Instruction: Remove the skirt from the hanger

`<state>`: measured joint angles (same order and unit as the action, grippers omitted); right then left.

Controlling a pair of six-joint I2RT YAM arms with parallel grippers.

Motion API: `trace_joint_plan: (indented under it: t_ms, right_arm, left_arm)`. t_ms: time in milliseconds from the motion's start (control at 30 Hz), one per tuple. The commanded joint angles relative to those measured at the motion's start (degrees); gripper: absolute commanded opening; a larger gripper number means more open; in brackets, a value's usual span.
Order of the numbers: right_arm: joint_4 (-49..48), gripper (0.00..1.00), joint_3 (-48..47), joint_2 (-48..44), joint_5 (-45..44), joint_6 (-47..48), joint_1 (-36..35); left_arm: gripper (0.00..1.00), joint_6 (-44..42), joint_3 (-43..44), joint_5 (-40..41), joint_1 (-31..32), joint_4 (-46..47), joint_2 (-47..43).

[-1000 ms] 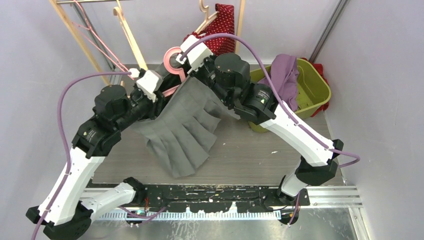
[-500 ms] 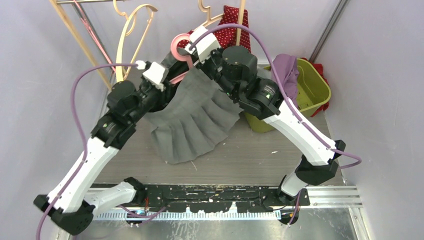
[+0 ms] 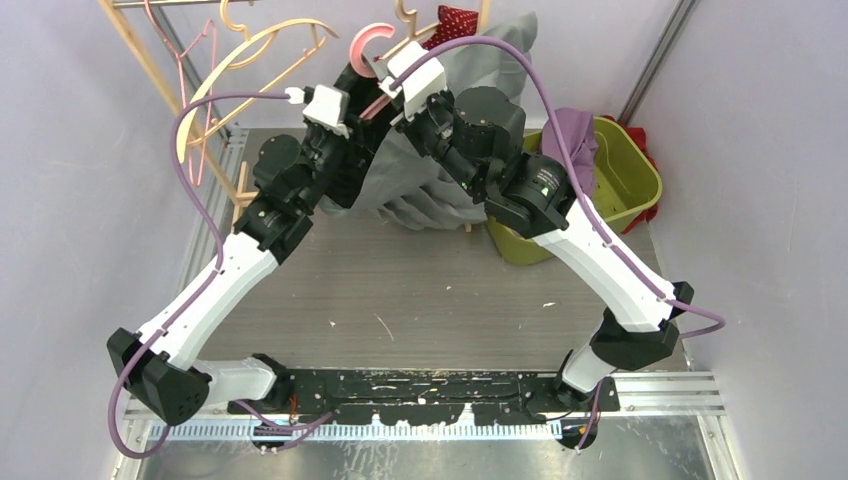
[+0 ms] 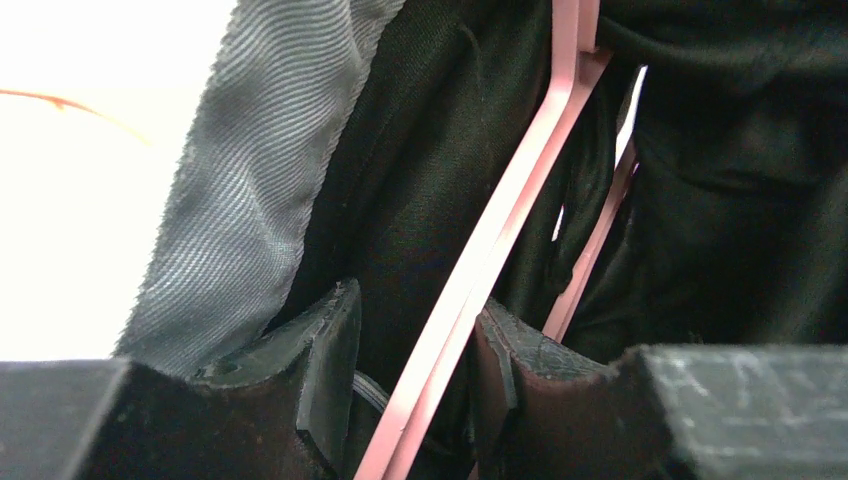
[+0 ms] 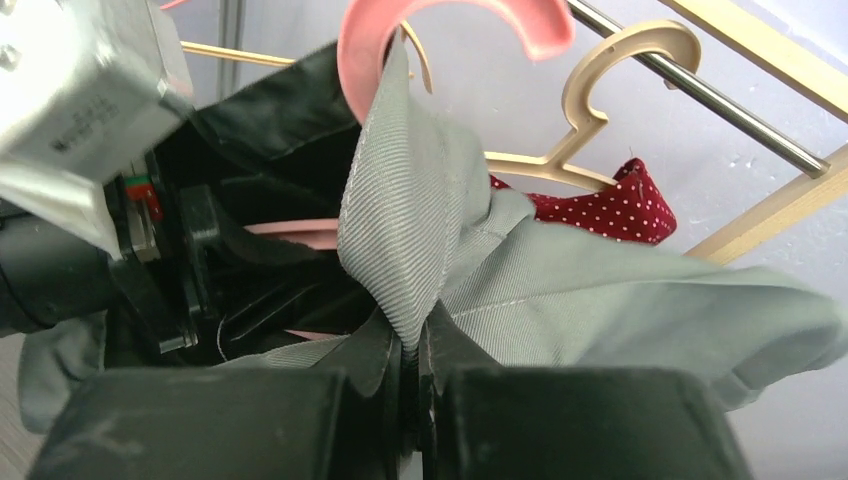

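Pulling-off step, aloft at 12 o'clock: left gripper [image 4: 415,312] seemingly clamped on pink hanger [image 4: 500,225], right gripper [image 5: 412,340] pinching skirt [image 5: 400,200] waistband; next, draw apart.

Purple cloth [image 3: 572,140] over green bin [image 3: 632,172]

Up top we look steeply down from behind the base rail [image 3: 430,385], facing twelve o'clock. Our left wrist camera sits tight against the pink hanger [image 4: 485,260]. The right wrist camera looks up close too, sharing that hanger and the grey skirt [image 5: 400,220].
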<state>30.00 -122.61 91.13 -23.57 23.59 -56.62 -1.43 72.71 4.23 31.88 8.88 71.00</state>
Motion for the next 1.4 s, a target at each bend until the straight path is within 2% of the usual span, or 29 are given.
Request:
trace_joint_plan:
  t_ms: [0, 133, 233, 400, 567, 667, 833, 1067, 1367]
  right_arm:
    - [-2.76, 0.01, -0.74, -1.07, 2.53, -1.65, -0.77]
    - [-3.86, 0.01, 1.01, -0.66, 1.31, -0.93, -0.77]
    - [-4.74, 0.01, 0.25, 0.28, 1.01, -1.22, -0.77]
    - [-2.54, 0.01, -6.27, 2.47, 6.86, -6.72, -1.45]
    - [0.91, 0.01, -11.72, 4.19, 12.49, -12.47, -4.15]
    - [3.67, 0.01, -13.73, 4.75, 14.06, -10.94, -8.21]
    - [4.94, 0.01, -12.69, 3.84, 13.13, -9.39, -11.75]
    - [-1.23, 0.01, 2.46, -0.8, 7.6, -9.04, -10.51]
    - [-2.72, 0.01, -0.3, 1.29, 0.3, -3.27, -8.51]
  left_arm:
    - [0.0, 5.29, 5.59, 4.35, -0.07, 12.12, -2.1]
    - [0.0, 9.34, 6.29, 4.7, -0.06, 12.75, -4.83]
    - [0.0, 13.07, 3.64, 8.11, 0.3, 17.47, -7.0]
    - [0.0, 6.3, -0.86, 16.04, 0.91, 26.62, -4.19]
    - [0.0, 3.14, -0.48, 17.04, 0.91, 35.15, 2.34]
    - [0.0, 2.32, 1.34, 16.71, 0.99, 38.81, 5.94]
    - [0.0, 3.71, 4.03, 15.25, 1.08, 37.56, 6.62]
    - [0.0, 7.11, 2.31, 16.02, 1.61, 32.41, -4.62]
    - [0.0, 12.49, -1.38, 15.14, 1.61, 19.48, -15.53]
